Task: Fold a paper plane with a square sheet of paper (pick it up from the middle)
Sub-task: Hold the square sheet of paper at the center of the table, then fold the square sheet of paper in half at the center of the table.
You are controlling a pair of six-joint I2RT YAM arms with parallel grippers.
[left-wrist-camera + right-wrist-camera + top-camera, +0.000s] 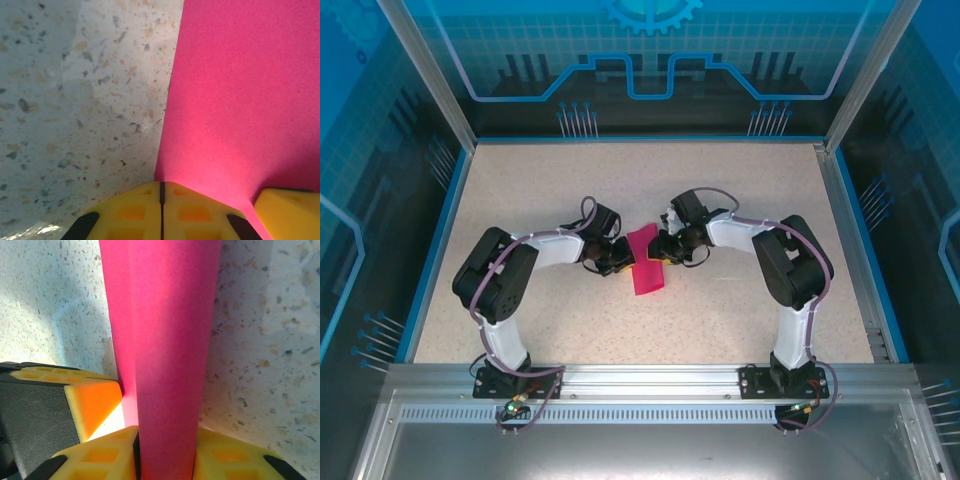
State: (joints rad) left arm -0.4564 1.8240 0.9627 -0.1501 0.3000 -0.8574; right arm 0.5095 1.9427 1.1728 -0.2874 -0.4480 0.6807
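Observation:
The square sheet of paper (646, 262) is magenta-pink and folded into a narrow strip, held just above the middle of the speckled table between both grippers. My left gripper (619, 262) meets its left edge. In the left wrist view the yellow fingers (135, 210) are pressed together, and the paper (240, 100) edge runs straight into their seam at the left gripper (161, 186). My right gripper (661, 254) holds the other side. In the right wrist view the paper (165, 330) passes as a curved band between the fingers of the right gripper (165, 436), which are part open around it.
The speckled table (740, 190) is boxed in by blue-edged transparent walls (440, 230). A metal rail (650, 380) carries both arm bases at the near edge. A finger of the left gripper (92, 400) sits close beside the right gripper's fingers.

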